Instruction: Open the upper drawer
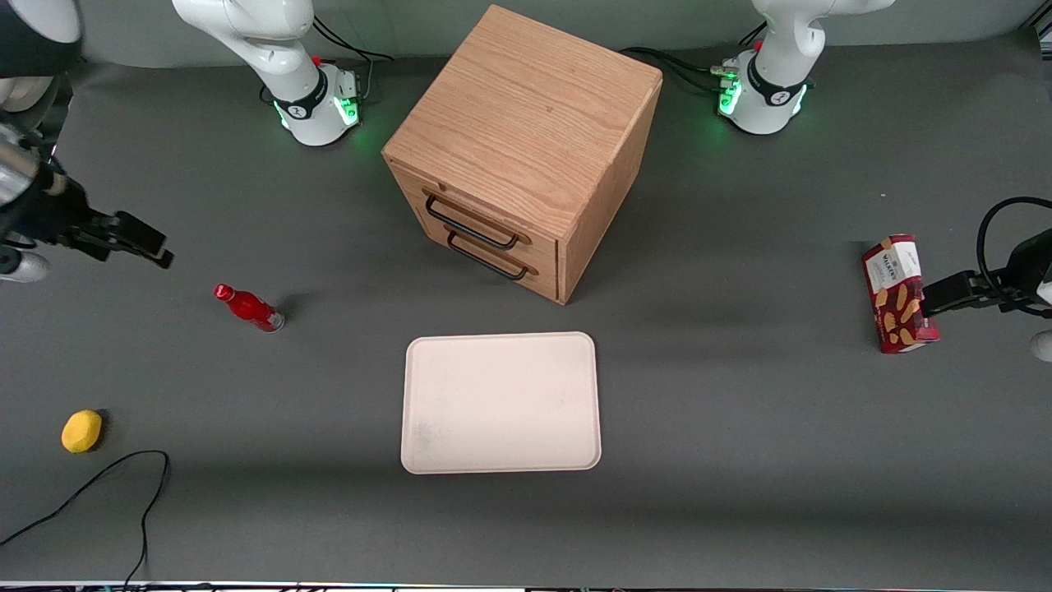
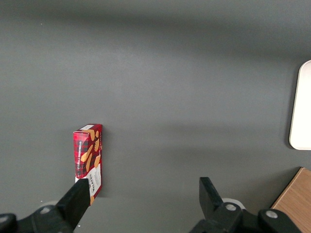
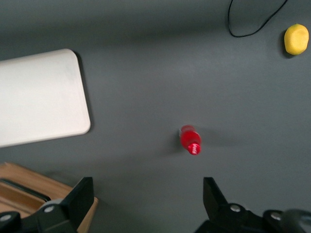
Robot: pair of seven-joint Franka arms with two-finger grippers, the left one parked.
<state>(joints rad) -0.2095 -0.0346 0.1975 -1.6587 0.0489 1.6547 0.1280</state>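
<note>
The oak cabinet (image 1: 526, 123) stands mid-table, its front turned toward the working arm's end. The upper drawer (image 1: 485, 215) is shut, and its thin black bar handle (image 1: 470, 227) sits just above the lower drawer's handle (image 1: 490, 261). My right gripper (image 1: 152, 247) hovers above the table toward the working arm's end, well apart from the cabinet, open and empty. In the right wrist view the gripper (image 3: 146, 187) is open over bare mat, with a cabinet corner (image 3: 29, 194) beside one finger (image 3: 80, 194).
A white tray (image 1: 501, 403) lies nearer the front camera than the cabinet. A red bottle (image 1: 249, 308) stands on the mat close to my gripper. A yellow fruit (image 1: 81, 431) and black cable (image 1: 123, 477) lie near the front edge. A red cookie box (image 1: 898, 293) stands at the parked arm's end.
</note>
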